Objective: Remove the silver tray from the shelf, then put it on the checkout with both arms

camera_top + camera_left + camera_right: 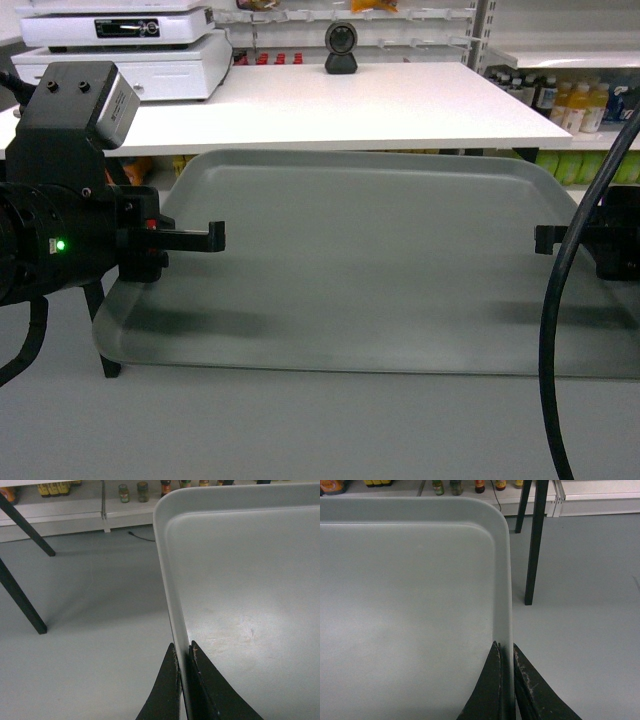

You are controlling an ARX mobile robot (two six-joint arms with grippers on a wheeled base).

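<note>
The left claw [183, 680] and right claw [506, 680] each pinch a thin raised side rim of the smooth grey silver tray [370, 260]. The flat white counter [350, 105] sits just beyond them.

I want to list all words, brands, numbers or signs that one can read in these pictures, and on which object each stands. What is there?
No text can be read with certainty.
Cash register: its display and keys are too blurred to read.
Drink bottles on the shelves: labels too small.
Jars in the left wrist view: labels blurred.
Silver tray: bears no print.
</note>
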